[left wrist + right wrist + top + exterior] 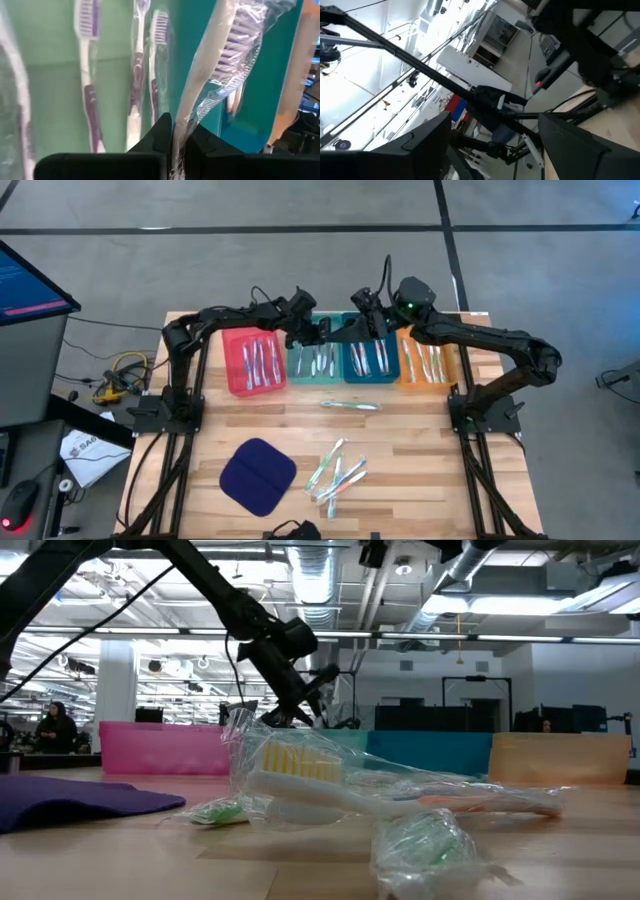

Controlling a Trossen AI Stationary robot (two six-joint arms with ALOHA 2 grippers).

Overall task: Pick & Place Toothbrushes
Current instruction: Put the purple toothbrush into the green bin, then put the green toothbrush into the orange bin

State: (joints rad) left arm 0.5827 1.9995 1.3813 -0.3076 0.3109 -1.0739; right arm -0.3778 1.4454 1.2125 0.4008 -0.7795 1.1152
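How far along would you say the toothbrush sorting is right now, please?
Well along: the red tray, teal tray, blue tray and orange tray each hold several brushes. In hand: the left gripper, shut on a wrapped purple-bristled toothbrush, is over the teal tray. The right gripper hangs open above the blue tray. Left: one lone toothbrush and a small pile on the table.

The desk [400, 470] is pale wood, its planks smooth with a faint sheen. At its 7 o'clock lies a dark blue cloth pad [258, 476], matt and soft-looking. The toothbrushes [336, 470] are plastic, sealed in clear, crinkled, glossy film. The trays [250, 384] at 12 o'clock look like smooth coloured plastic. The arms' fingers [155, 145] are matt black.
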